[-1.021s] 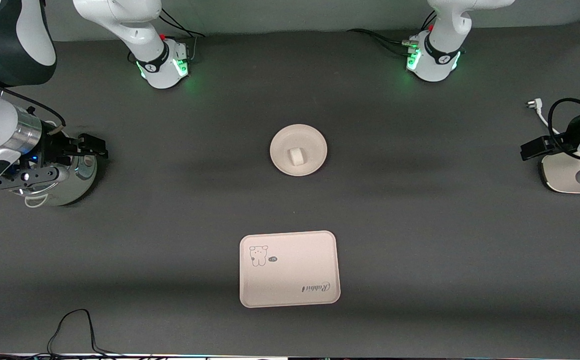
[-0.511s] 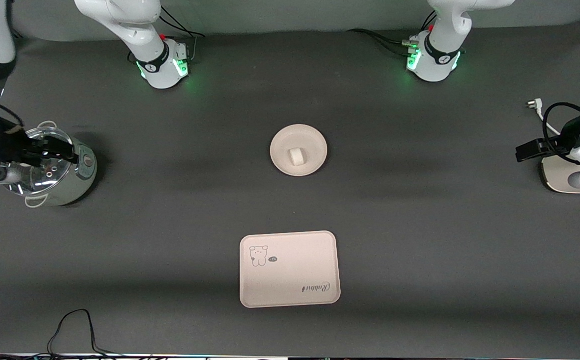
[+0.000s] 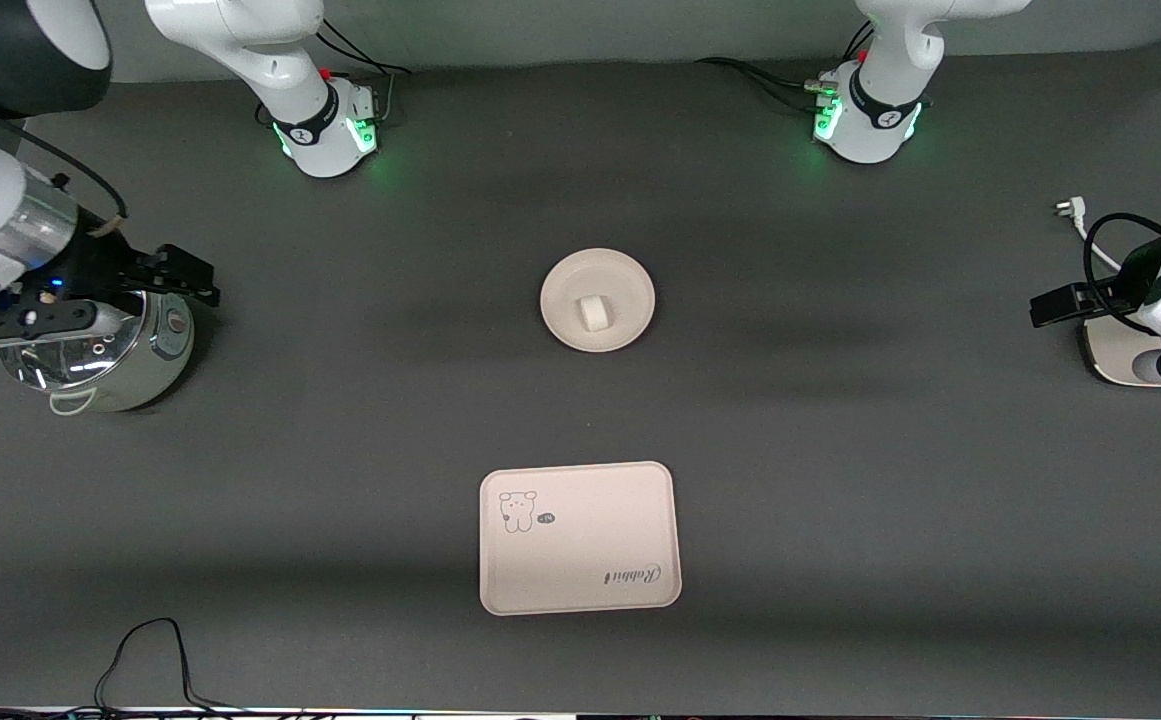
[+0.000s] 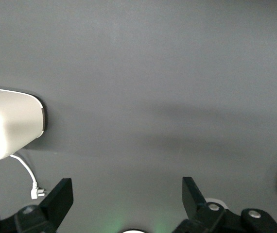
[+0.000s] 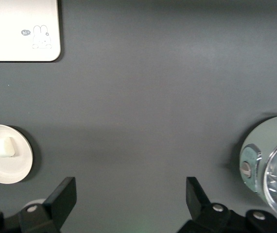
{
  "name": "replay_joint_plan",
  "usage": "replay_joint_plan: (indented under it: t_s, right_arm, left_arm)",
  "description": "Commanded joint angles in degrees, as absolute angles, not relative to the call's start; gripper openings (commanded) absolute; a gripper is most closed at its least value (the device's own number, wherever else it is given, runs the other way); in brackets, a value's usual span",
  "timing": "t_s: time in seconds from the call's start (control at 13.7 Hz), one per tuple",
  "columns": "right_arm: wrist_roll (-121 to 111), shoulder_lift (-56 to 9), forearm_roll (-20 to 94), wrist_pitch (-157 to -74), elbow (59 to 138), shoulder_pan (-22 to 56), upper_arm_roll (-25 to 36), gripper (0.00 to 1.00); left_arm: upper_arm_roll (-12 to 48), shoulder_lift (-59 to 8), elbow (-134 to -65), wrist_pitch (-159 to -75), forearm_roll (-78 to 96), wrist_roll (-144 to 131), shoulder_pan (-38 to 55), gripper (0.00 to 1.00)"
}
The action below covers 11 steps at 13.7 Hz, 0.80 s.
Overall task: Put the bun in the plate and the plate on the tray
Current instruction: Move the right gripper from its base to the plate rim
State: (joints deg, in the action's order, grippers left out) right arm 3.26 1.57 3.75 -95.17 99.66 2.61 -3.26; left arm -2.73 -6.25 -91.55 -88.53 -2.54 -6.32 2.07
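Resting in the round cream plate (image 3: 597, 300), the off-white bun (image 3: 595, 313) is lying clear of both grippers, left gripper (image 3: 1050, 304) and right gripper (image 3: 185, 278) spread wide, grasping nothing

Front cam is looking down from high up across the table, facing both bases. Wrist cams are each pointing down at the mat from well above. Right wrist cam and front cam are both catching the plate (image 5: 5, 154), tray (image 5: 19, 30) and pot (image 5: 269, 165).
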Motion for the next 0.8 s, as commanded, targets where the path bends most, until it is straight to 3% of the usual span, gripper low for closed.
replay_joint_plan:
  t_s: [0.0,0.44,0.58,0.73]
  right_arm:
    - [2.9,2.1,3.8,-96.6,101.3,1.0,-1.5,1.00]
    - [3.7,2.5,3.7,-96.0,101.3,1.2,-2.7,1.00]
    - [9.7,1.9,4.7,-96.7,101.5,1.2,-6.1,1.00]
    - [15.4,1.6,7.2,-102.4,105.4,1.4,-13.3,1.00]
  left_arm:
    - [-3.1,-6.7,-90.9,-87.7,-2.1,-5.1,1.8,1.00]
    - [-3.2,-7.2,-90.9,-88.2,-2.1,-3.8,1.6,1.00]
    - [-3.2,-7.6,-90.8,-88.2,-2.2,-3.9,1.7,1.00]
    - [-3.2,-7.7,-90.7,-88.2,-2.2,-3.9,1.7,1.00]
